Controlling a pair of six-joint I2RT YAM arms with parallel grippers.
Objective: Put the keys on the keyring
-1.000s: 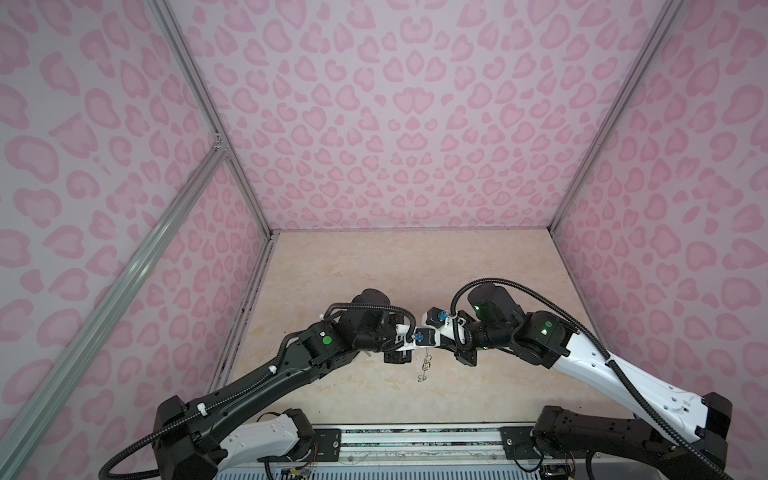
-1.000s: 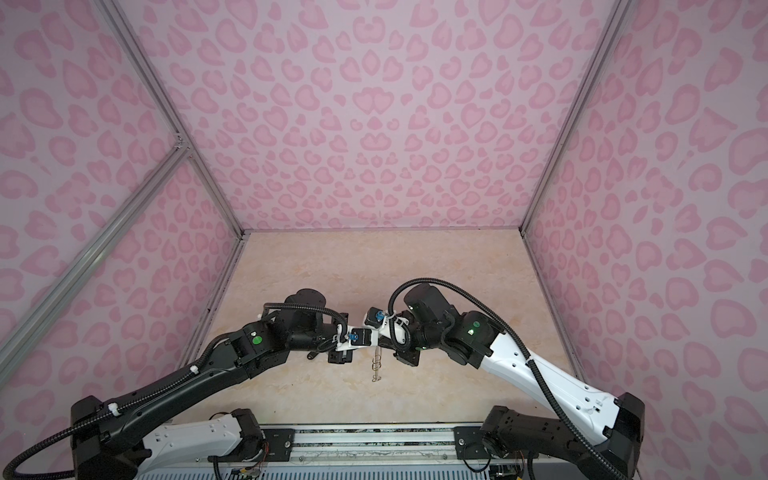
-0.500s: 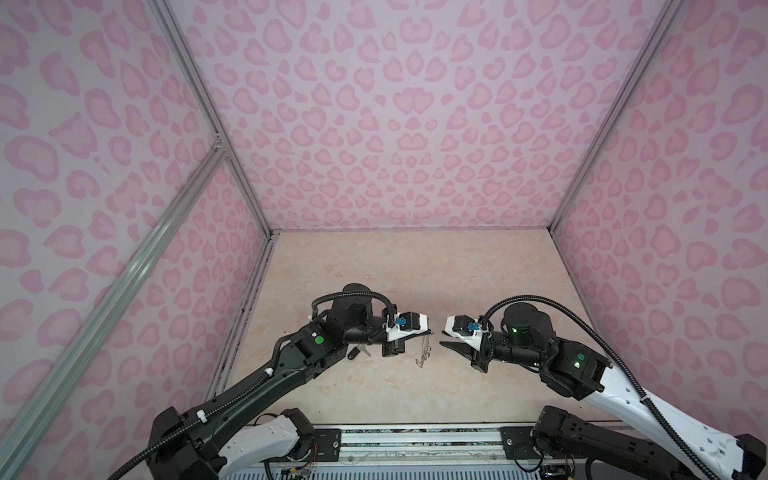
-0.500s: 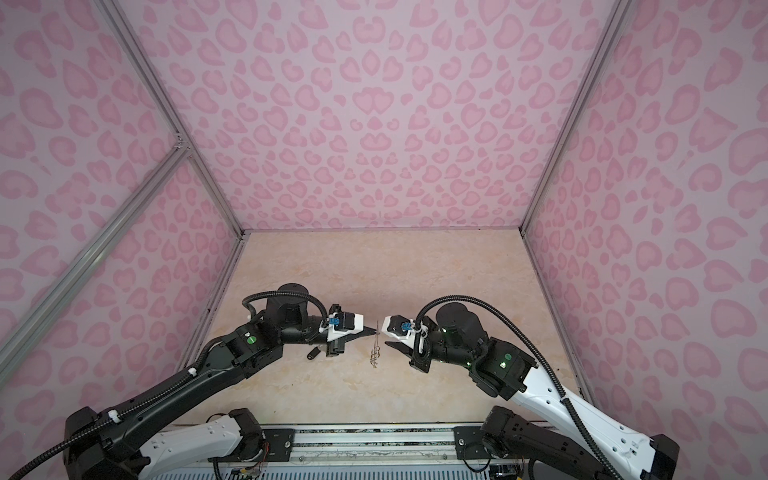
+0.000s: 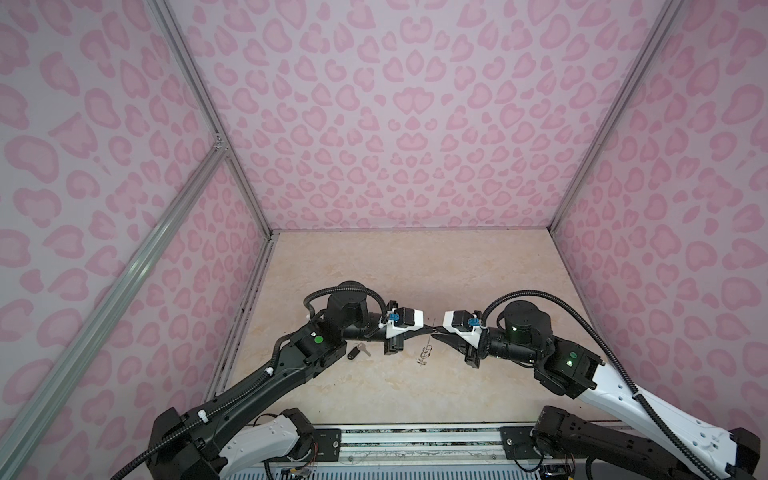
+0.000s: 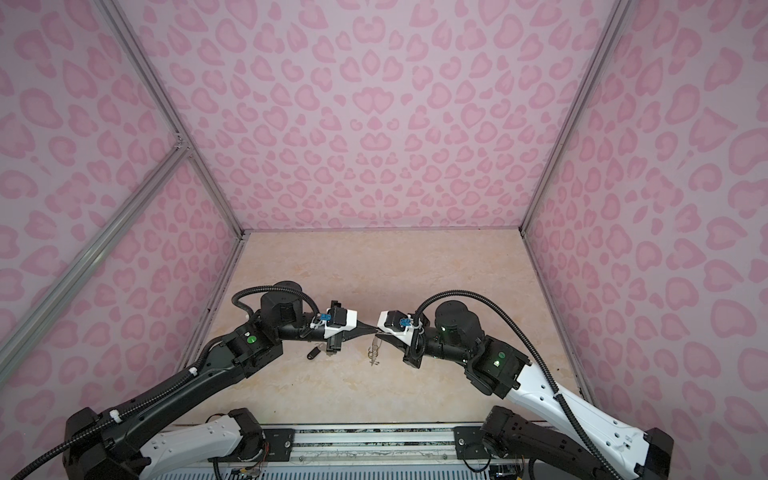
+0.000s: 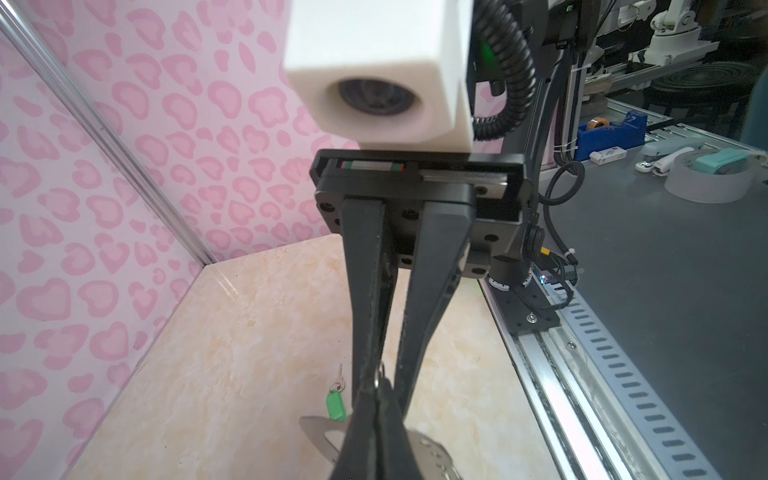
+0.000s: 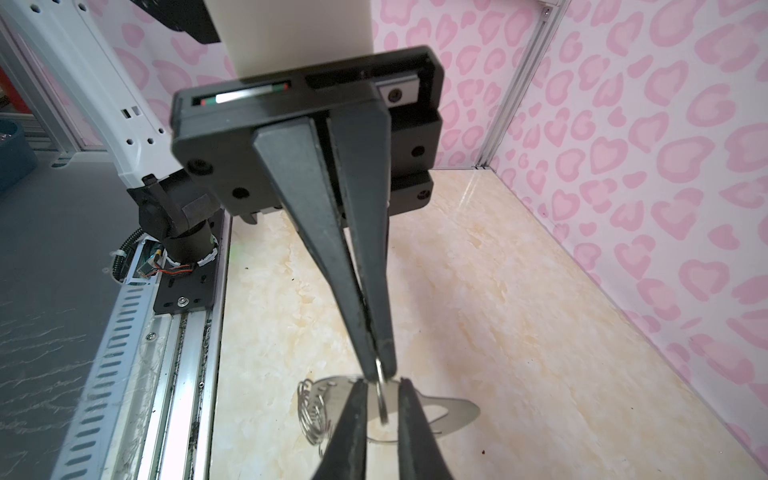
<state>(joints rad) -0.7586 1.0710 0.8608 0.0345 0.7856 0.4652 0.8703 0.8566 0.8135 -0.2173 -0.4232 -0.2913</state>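
Note:
My left gripper is shut on a small wire ring of the keyring. The grey plate hangs below it and shows edge-on in both top views. My right gripper meets it tip to tip. Its jaws stand narrowly open on either side of that ring, with a gap on both sides. The black-tagged key lies on the table under the left wrist. The green-tagged key lies on the table past the plate, seen only in the left wrist view.
The marble-patterned table is walled in pink on three sides. An aluminium rail with both arm bases runs along the front edge. Several spare wire rings bunch at one end of the plate.
The right arm pulled back to the right, then came in again to the left gripper's tips. The left gripper stayed shut on the keyring and shifted slightly.

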